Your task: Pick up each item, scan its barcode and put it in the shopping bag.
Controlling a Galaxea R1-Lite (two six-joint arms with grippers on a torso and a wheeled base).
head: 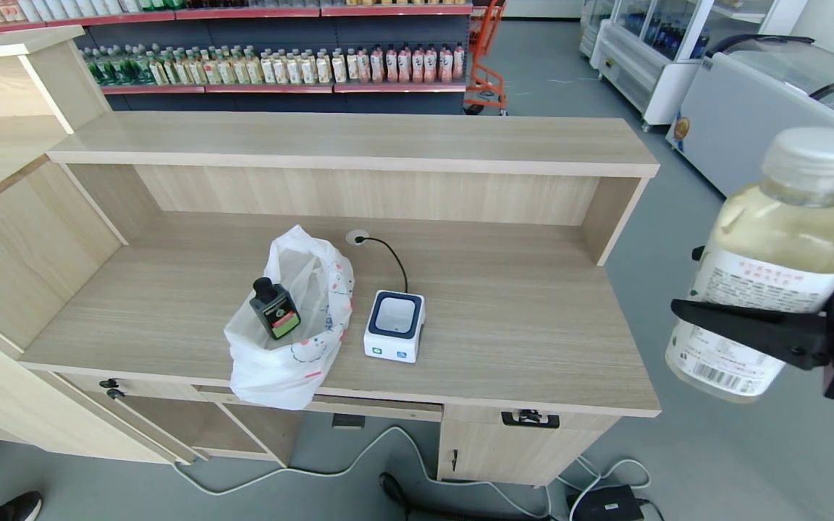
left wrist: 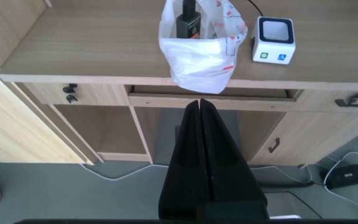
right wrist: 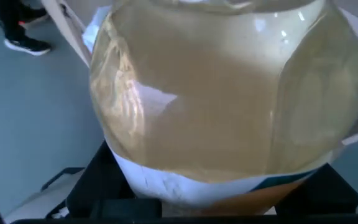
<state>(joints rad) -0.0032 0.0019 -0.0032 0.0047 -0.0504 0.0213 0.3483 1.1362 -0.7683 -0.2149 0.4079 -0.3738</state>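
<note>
**Bottle in the right gripper, off to the side of the scanner, not yet scanned**

The clear plastic bottle of pale yellow drink with a grey screw cap (head: 779,260) is off the counter, held upright in the air well to the right of the white box scanner with a dark-framed glass window (head: 394,325). The black right gripper (head: 743,325) is clamped across the bottle's white label, one finger crossing its front. The grip sits at mid-body, probably so the barcode (head: 721,373) on the lower label stays uncovered for the reader. In the right wrist view the bottle's rounded shoulder (right wrist: 229,93) sits right against the camera.

The scanner stands face-up on the light wood counter (head: 518,325), its black cable (head: 392,253) running back to a hole in the top. Just to its left, almost touching it, the white thin plastic shopping bag (head: 272,369) stands with its mouth open, so a scanned item has only a short way to go. A small dark bottle with a black cap and red-and-green label (head: 274,310) already leans inside it.

The black left gripper (left wrist: 200,118) hangs low before the counter front, left of the scanner, its fingers pressed together on nothing, apparently clear of the right arm's path.

By my reading, the scan of this bottle comes next.
</note>
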